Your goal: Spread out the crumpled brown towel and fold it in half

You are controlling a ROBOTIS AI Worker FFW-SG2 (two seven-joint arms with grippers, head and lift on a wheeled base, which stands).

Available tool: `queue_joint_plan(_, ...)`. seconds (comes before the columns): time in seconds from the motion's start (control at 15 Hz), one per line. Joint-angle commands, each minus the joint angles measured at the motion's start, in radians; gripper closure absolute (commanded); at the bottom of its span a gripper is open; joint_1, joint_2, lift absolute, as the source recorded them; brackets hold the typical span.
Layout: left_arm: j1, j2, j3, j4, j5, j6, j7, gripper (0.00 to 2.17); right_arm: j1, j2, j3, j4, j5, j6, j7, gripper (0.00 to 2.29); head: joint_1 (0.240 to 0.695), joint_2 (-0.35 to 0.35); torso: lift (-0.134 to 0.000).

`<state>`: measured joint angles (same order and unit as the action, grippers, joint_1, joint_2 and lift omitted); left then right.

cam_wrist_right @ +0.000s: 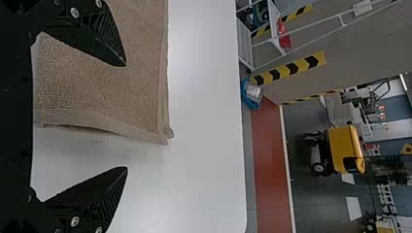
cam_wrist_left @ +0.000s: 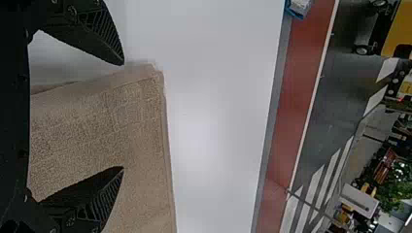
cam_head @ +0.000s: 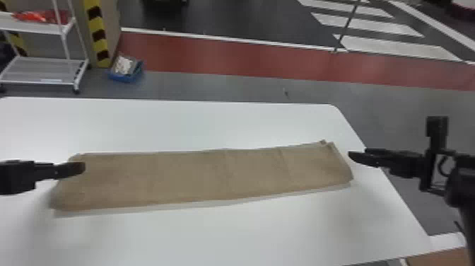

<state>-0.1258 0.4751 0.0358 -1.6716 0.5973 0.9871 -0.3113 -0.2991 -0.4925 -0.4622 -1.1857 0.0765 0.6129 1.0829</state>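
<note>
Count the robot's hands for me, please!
2. The left hand is at the brown towel's left end, and the right hand is by its right end. Both are open.

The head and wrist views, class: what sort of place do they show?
Probably an industrial hall or workshop: there is yellow-and-black hazard striping, white crossing bars painted on the dark floor, and a yellow wheeled machine.

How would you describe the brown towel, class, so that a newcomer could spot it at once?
Start with the big white table. Across it lies a long, flat, folded strip of cloth, the brown towel, with the left gripper at one end and the right gripper at the other. Its plain brown fabric sets it apart from those black grippers.
</note>
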Motion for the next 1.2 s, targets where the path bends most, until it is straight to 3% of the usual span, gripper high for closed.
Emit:
queue_joint_plan(0.0, 0.000, 0.002, -0.001, 0.003, 0.001, 0.000, 0.001, 0.13, 0.000, 0.000, 0.000, 0.000, 0.000, 0.000, 0.000, 0.13, 0.695, -0.228, -0.120)
queue_joint_plan(1.13, 0.015, 0.000, -0.001, -0.002, 0.013, 0.019, 0.001, 0.13, -0.005, 0.009, -0.013, 0.001, -0.007, 0.003, -0.009, 0.13, 0.695, -0.234, -0.120)
